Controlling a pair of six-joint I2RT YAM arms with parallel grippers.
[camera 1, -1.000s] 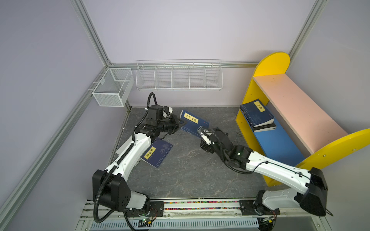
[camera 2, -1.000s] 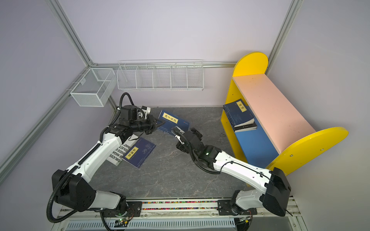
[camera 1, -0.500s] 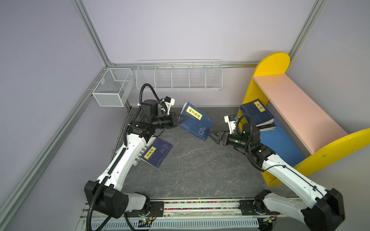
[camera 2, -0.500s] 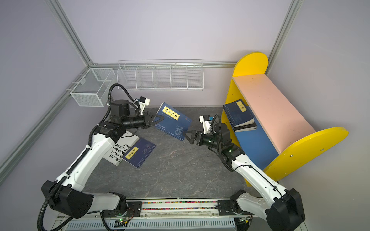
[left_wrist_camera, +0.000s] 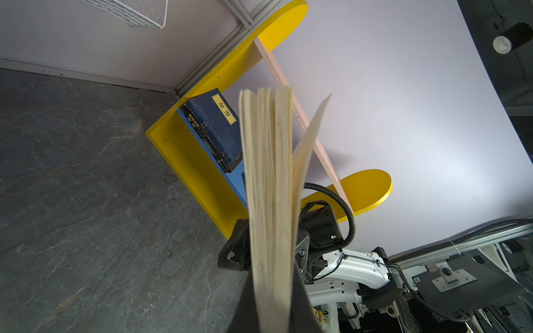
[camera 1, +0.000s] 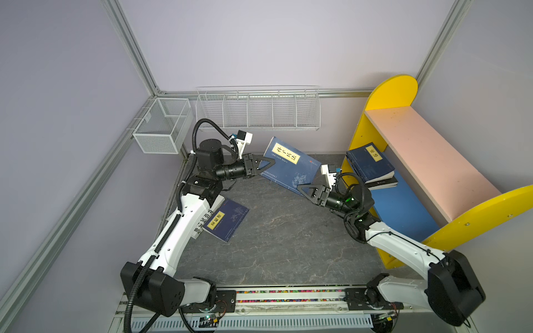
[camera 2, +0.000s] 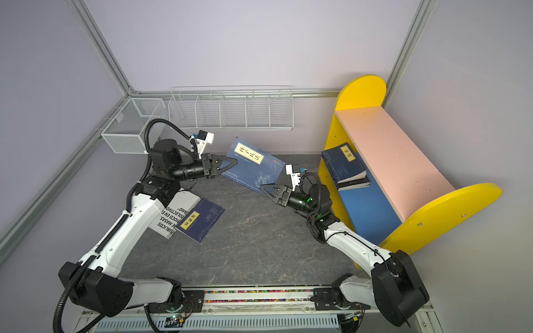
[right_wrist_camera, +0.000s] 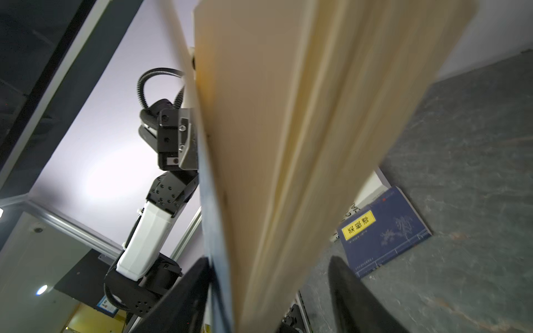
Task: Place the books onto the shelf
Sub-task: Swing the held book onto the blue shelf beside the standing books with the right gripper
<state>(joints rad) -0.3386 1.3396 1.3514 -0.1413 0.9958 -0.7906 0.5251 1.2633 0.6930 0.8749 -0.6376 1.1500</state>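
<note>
My left gripper [camera 1: 269,163] [camera 2: 235,161] is shut on a navy book [camera 1: 291,170] [camera 2: 253,167] with a yellow label and holds it tilted above the floor. My right gripper [camera 1: 301,187] [camera 2: 264,187] straddles its lower corner. In the right wrist view one finger [right_wrist_camera: 184,294] touches the cover, while the other finger [right_wrist_camera: 352,297] stands off the pages [right_wrist_camera: 288,144]. Two books [camera 1: 369,164] [left_wrist_camera: 216,129] lie stacked on the shelf's [camera 1: 427,155] blue lower board. Another navy book [camera 1: 226,220] [right_wrist_camera: 383,230] rests on a white book [camera 2: 173,216] on the floor.
A white wire rack [camera 1: 256,111] hangs on the back wall and a mesh basket [camera 1: 163,129] on the left wall. The shelf's yellow side panel [camera 1: 476,213] stands close behind my right arm. Grey floor lies between the arms.
My left gripper lifted the navy book off the floor and carried it up. My right gripper swung back, then came to the book's lower corner with its jaws narrowing.
</note>
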